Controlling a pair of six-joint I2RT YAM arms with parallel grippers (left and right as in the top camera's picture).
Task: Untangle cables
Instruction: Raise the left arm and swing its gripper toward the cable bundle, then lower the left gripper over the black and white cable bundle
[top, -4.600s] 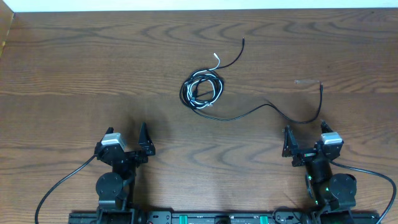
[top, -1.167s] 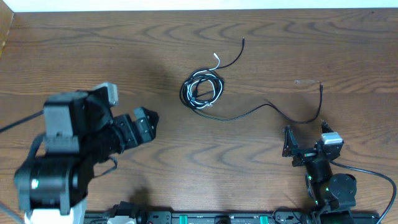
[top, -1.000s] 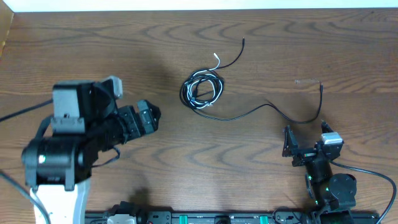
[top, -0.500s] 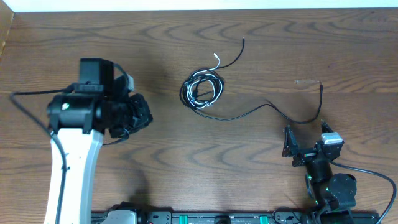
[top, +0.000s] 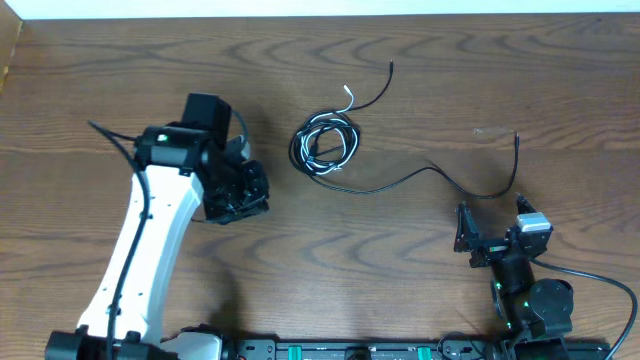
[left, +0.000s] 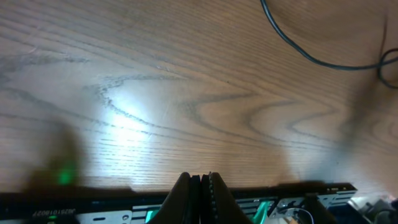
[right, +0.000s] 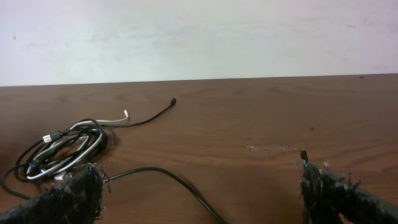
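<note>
The cables (top: 325, 145) lie as a tangled coil of black and white strands at the table's middle, also at the left of the right wrist view (right: 62, 149). A long black cable (top: 440, 175) snakes from the coil to the right, and passes beyond the right fingers (right: 180, 180). A black tail (top: 375, 95) and a white end (top: 347, 92) stick out behind the coil. My left gripper (top: 243, 195) hangs over bare wood left of the coil, shut (left: 200, 186) on nothing. My right gripper (top: 490, 225) rests open (right: 199, 196) near the front right.
A black cable strand (left: 298, 50) crosses the top right of the left wrist view. The long cable's plug end (top: 516, 140) lies at the right, beside a faint scuff (top: 490, 131). The arms' mounting rail (top: 340, 350) runs along the front edge.
The left arm has swung up from its rest and forward to the right, towards the coil, and its jaws have shut. The right arm and the cables have not moved.
</note>
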